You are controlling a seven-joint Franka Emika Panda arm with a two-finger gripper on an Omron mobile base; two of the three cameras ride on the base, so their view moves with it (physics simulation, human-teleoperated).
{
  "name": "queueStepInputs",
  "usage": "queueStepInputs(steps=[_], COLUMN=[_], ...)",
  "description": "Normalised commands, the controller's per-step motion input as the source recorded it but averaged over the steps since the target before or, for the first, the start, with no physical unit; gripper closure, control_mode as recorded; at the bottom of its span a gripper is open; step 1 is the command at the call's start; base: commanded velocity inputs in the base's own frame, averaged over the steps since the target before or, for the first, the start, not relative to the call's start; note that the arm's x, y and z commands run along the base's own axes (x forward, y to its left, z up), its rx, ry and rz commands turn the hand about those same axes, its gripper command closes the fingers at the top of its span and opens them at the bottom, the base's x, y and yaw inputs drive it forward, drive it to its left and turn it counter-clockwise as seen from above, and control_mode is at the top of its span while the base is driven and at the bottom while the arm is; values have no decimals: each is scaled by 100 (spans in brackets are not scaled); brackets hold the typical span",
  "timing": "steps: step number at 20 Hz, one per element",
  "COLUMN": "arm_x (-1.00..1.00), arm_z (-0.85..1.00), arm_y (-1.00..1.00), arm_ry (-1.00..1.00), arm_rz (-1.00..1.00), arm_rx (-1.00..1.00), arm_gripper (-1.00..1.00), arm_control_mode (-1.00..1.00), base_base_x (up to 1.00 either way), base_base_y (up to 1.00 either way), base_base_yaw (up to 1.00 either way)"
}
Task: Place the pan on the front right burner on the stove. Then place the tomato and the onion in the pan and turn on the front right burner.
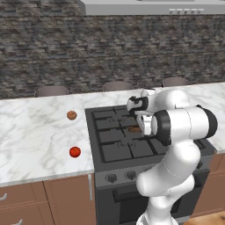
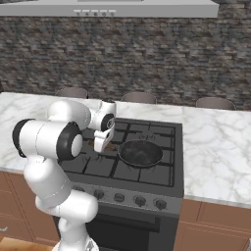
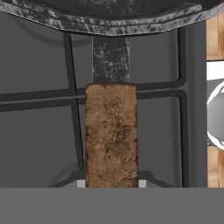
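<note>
**A:** Currently, pan (image 2: pixel 140 152) sits on the stove (image 2: pixel 169 169), over the front right burner (image 2: pixel 156 172) as seen from the right base view. Dark round bowl, flat on the grates. Its brown wooden handle (image 3: pixel 111 133) points toward the stove's left half.

**B:** Gripper state?

**A:** Gripper (image 2: pixel 101 145) hangs downward over the handle end. Hand view: handle runs straight up the middle, between the two small finger tips at the bottom edge, one at each side of the wood. Jaws closed in on the handle, gripping it; no gap visible on either side.

**B:** Tomato and onion?

**A:** Both on the marble counter (image 1: pixel 35 132) left of the stove. Tomato (image 1: pixel 74 152) nearer the front edge, bright red. Onion (image 1: pixel 71 115) farther back, brownish-orange. Well apart from each other, neither touching the stove.

**B:** Pan contents?

**A:** Bowl looks bare in the right base view. In the left base view the arm covers most of the pan; a bit of brown handle (image 1: pixel 134 129) shows beside the wrist.

**B:** Knobs?

**A:** Row of round knobs (image 2: pixel 139 200) on the grey front panel. Cannot tell their settings.
</note>
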Motion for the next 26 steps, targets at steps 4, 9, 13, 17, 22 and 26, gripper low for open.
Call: queueStepInputs(steps=[4,9,13,17,22,26], arm_x=[9,3,3,9,11,10], arm_z=[-12,-12,-11,-10,-7,-6], arm_y=[0,0,0,0,0,0], arm_ry=[0,-1,-2,-2,-3,-1], arm_rz=[0,0,2,4,7,6], arm_rx=[0,0,0,0,0,0], arm_gripper=[100,100,100,100,100,100], arm_control_mode=[-100,-100,-100,-100,-100,-100], base_base_x=[0,0,0,0,0,0], base_base_y=[0,0,0,0,0,0], base_base_yaw=[0,0,0,0,0,0])
